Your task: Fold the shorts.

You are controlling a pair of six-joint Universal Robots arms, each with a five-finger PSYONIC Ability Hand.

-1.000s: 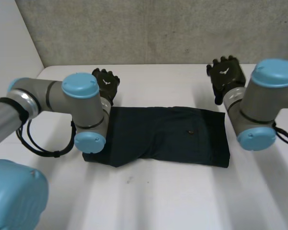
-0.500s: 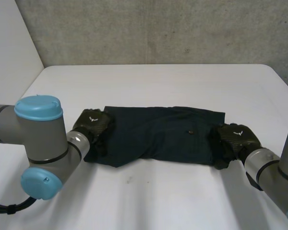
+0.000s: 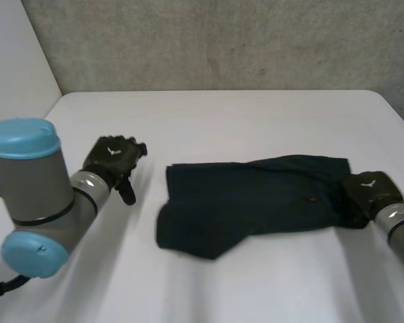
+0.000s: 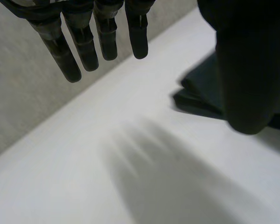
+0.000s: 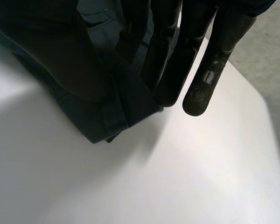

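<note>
The dark navy shorts point(image 3: 249, 202) lie folded in a long strip across the white table point(image 3: 222, 121), their right end lifted a little. My right hand point(image 3: 369, 192) is at that right end. In the right wrist view its thumb point(image 5: 60, 56) and fingers point(image 5: 210, 60) pinch the folded edge of the shorts point(image 5: 107, 116) between them. My left hand point(image 3: 113, 158) hovers over bare table, apart from the shorts' left edge. Its fingers point(image 4: 65, 56) hang straight and hold nothing, and a corner of the shorts point(image 4: 200, 91) lies beside its thumb.
A grey concrete wall point(image 3: 222, 40) runs behind the table, and a white wall point(image 3: 13, 74) stands at the left. The table's right edge point(image 3: 397, 111) is close to my right hand.
My right hand has closed on the shorts' right end and dragged them to the right. My left hand has come off the left end and now hovers over bare table.
</note>
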